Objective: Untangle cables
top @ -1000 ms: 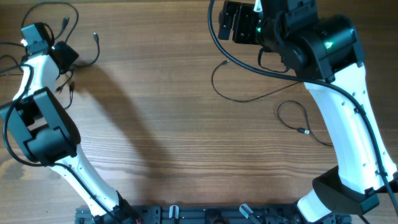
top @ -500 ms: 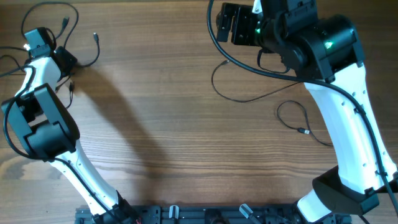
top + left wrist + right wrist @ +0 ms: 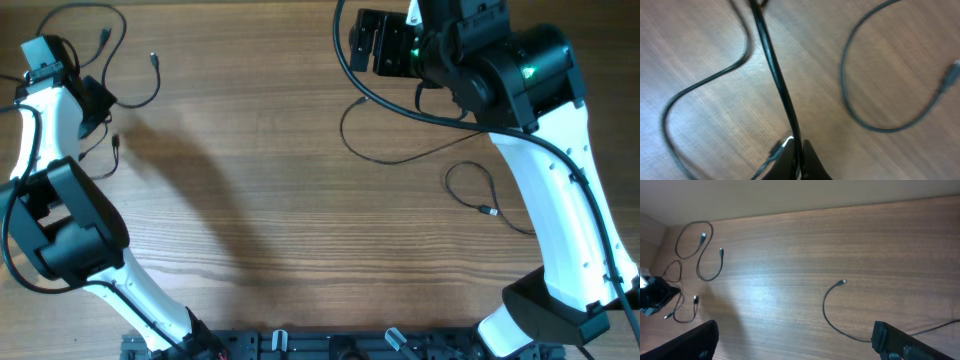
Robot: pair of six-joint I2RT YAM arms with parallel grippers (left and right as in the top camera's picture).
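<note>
Held cable [image 3: 775, 75]: a thin black cord at the table's far-left corner, drawn nearly straight. In the left wrist view its long axis runs from the fingertips at bottom centre up and slightly left to the top edge.
Left gripper [image 3: 799, 160]: fingers pressed together, pinching that cord.
Left-side cables [image 3: 135, 98]: loose curves on the wood around the left gripper. One small plug [image 3: 152, 57] points toward the far edge.
Long cable [image 3: 400, 160]: lies near the right arm, its long axis roughly left to right, curling at its left end.
Looped cable [image 3: 468, 186]: just nearer than the long cable, with a small loop and its plug [image 3: 490, 212] pointing right.
Right gripper [image 3: 795, 342]: raised over the far edge, fingers spread wide and holding nothing.
Table [image 3: 300, 250]: brown wood grain.
</note>
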